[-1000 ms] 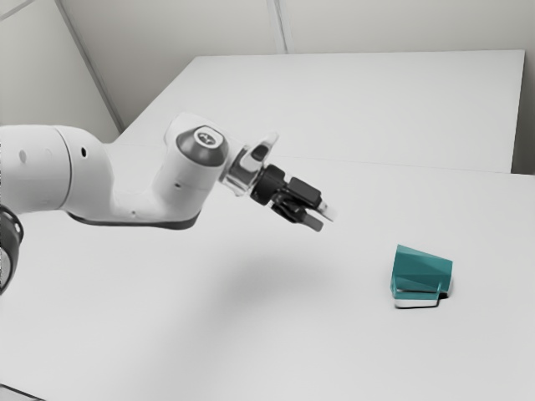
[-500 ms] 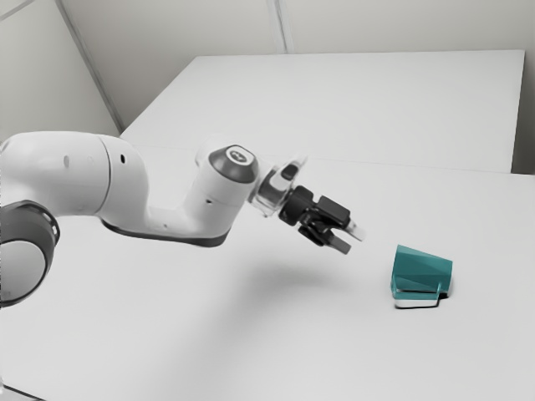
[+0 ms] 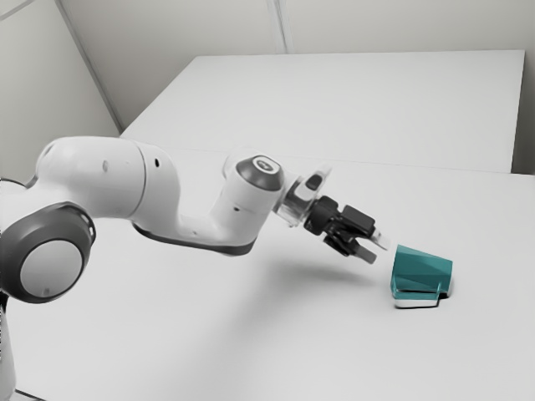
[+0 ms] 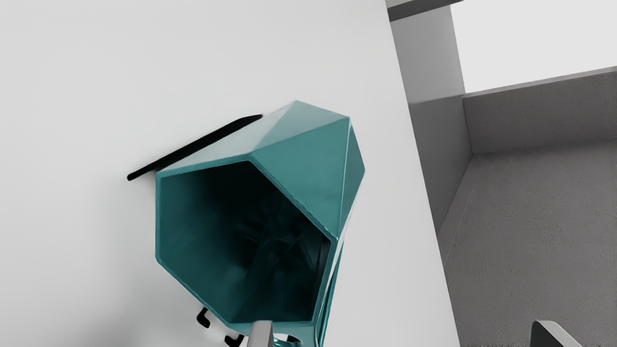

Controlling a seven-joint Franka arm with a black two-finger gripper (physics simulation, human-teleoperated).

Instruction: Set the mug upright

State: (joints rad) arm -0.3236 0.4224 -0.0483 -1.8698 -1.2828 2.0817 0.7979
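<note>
Arm: white, coming in from the exterior view's left and reaching across toward its right, angled down at the end.
Jaws: standing wide apart with nothing gripped between them; one fingertip hangs close to the mug's open end, and in the wrist view it overlaps the rim, though I can't tell whether they touch.
Mug: teal and faceted, tipped over on its side, not upright; it lies just beyond the jaws, its mouth turned toward them, its inside dark.
Mug handle: low on the side facing the exterior camera, down near the worktop.
Dark strip: black and narrow, beside the mug.
Worktop: plain white, running under the mug; the wrist view catches its straight edge past the mug.
Wall: pale, behind everything.
</note>
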